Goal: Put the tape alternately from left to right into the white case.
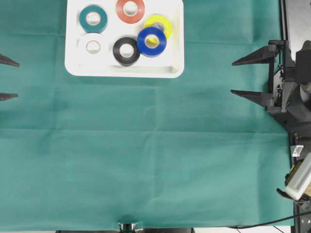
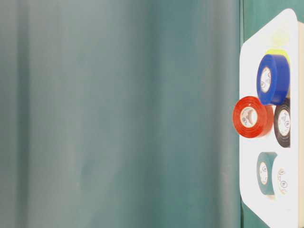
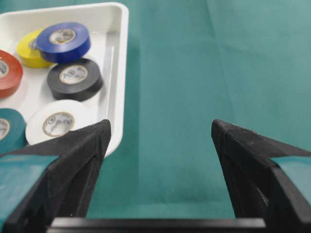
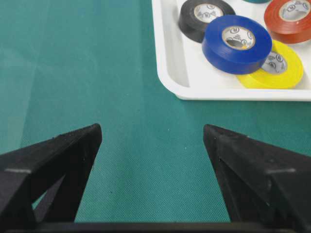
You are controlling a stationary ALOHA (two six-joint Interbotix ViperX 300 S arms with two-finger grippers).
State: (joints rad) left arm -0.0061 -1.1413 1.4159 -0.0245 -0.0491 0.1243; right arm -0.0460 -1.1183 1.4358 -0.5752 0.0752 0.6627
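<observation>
**Six rolls in the tray, both grippers wide apart**

Covering the table is a green cloth [image 1: 155,160]. The white case [image 1: 73,29] sits at its far edge, holding all the tape: teal [image 1: 93,19], red-orange [image 1: 130,10], white [image 1: 93,46], black [image 1: 127,51], and blue [image 1: 151,41] leaning on yellow [image 1: 160,23]. The left gripper [image 1: 8,78] and right gripper [image 1: 243,76] both stand with fingers spread, holding nothing.
</observation>
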